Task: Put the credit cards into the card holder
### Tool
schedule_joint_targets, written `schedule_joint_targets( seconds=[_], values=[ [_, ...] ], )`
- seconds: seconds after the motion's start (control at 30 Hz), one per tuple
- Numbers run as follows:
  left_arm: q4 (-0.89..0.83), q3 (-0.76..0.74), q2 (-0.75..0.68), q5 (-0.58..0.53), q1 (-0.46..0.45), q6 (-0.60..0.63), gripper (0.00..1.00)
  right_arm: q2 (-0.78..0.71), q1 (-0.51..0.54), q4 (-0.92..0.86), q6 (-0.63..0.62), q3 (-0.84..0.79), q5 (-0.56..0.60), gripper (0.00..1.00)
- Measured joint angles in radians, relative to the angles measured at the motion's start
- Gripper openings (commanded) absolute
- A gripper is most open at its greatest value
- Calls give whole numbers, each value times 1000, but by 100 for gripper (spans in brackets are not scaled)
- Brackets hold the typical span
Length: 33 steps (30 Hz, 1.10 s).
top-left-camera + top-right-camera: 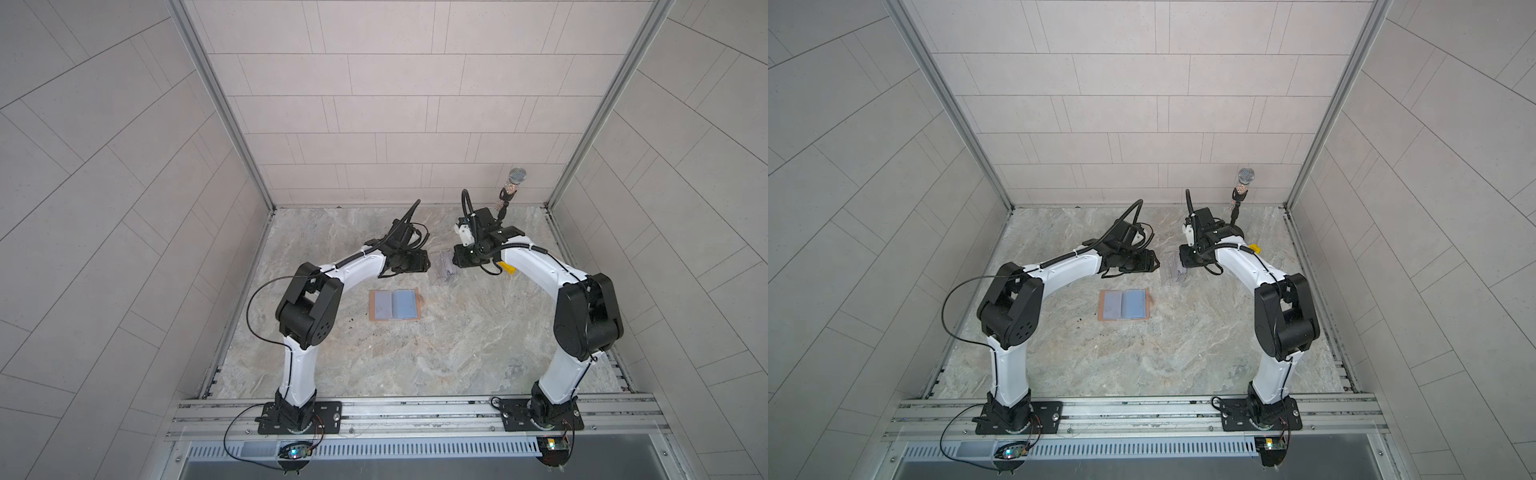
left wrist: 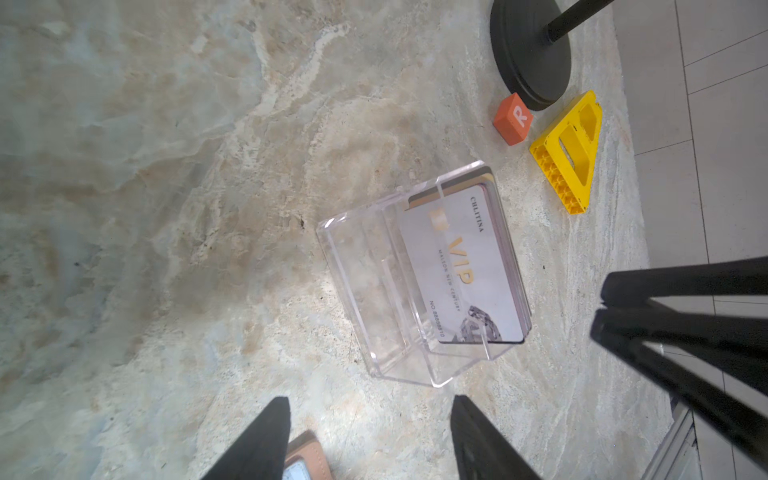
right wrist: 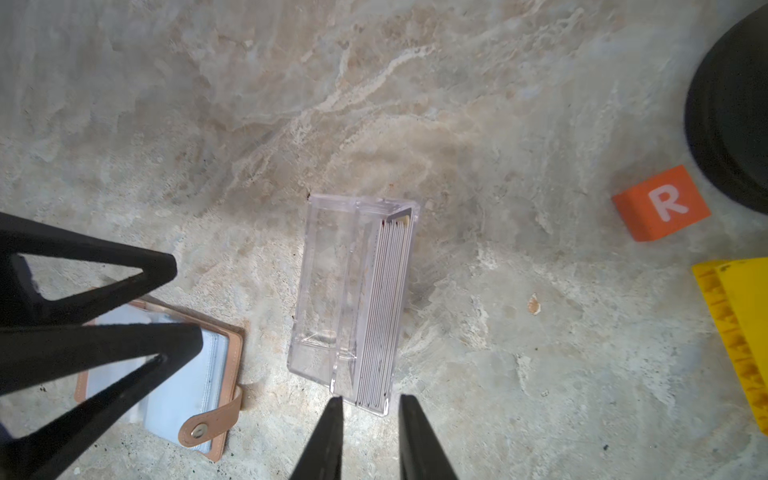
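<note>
Card holder [image 1: 395, 305] was found lying open on the surface [image 1: 415, 365], nearest the arm bases. Beyond it, the credit cards [image 3: 384, 307] were stacked on edge in a clear box [image 3: 324, 270]. They were judged light, stiff and slick, best pinched across the exposed top edge. Left jaws were seen wide and empty; right jaws were seen narrowly parted and empty, just short of the box end
</note>
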Motion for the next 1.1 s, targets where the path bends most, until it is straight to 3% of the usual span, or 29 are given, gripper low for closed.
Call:
schedule_joint_targets(
  seconds=[0.2,0.5,1.1],
  values=[
    [-45,102,76,6,0,-2,68,74,-6,-40,-22,73,0,40],
    [-80,193,188,45,0,-8,67,148,-15,-76,-34,152,-27,40],
    [-116,272,274,84,1,-21,62,224,-28,-102,-37,203,-48,38]
  ],
)
